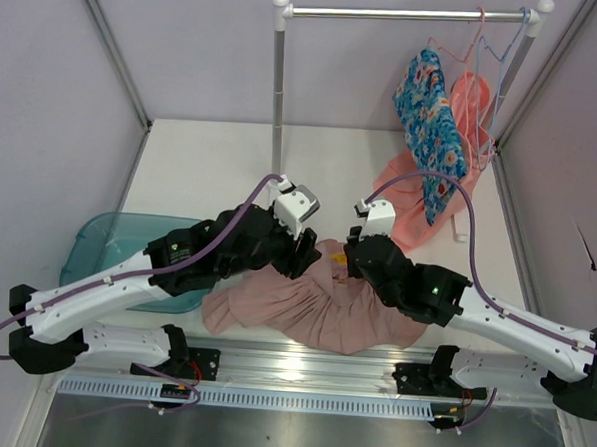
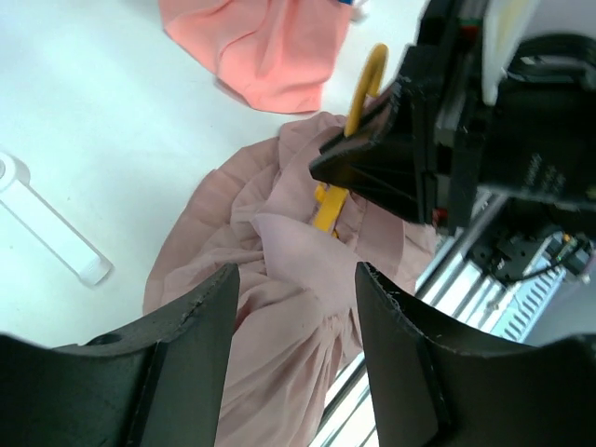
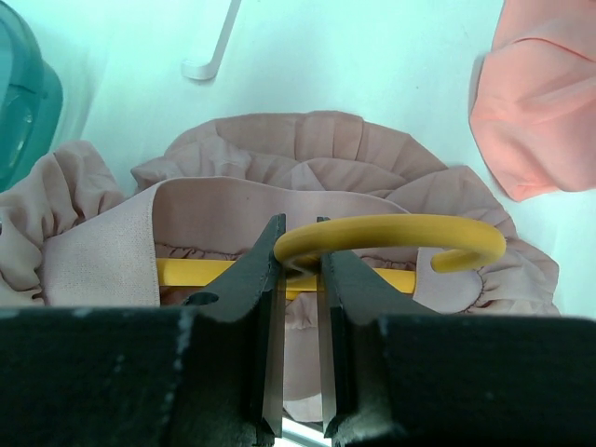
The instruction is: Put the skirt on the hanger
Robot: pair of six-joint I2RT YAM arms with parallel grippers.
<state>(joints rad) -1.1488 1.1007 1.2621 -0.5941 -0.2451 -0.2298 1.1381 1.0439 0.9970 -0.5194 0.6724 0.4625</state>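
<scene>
The skirt point(image 1: 314, 309), a dusty pink pleated one, is hanging crumpled from the hanger over the table point(image 1: 201, 168) close to its near edge, between the two arms. The right gripper point(image 3: 300, 247) is clenching the yellow hanger point(image 3: 400, 228) at the root of its hook: the fingers are standing nearly together with only the thin yellow wire pinched between them, and the hook is curving off to the right above the cloth. The hanger's straight bar is running left and right just behind the fingers, partly covered on the left by the skirt's wide waistband.

The left gripper point(image 2: 296, 279) is hovering just left of the right one, its jaws standing well apart and gripping nothing; the bunched cloth is showing through the gap below them. Whether its fingertips are brushing the fabric cannot be told.

A coral garment point(image 1: 410, 204) is hanging from the rack farther back on the right, and a teal bin point(image 1: 103, 235) is sitting at the left.
</scene>
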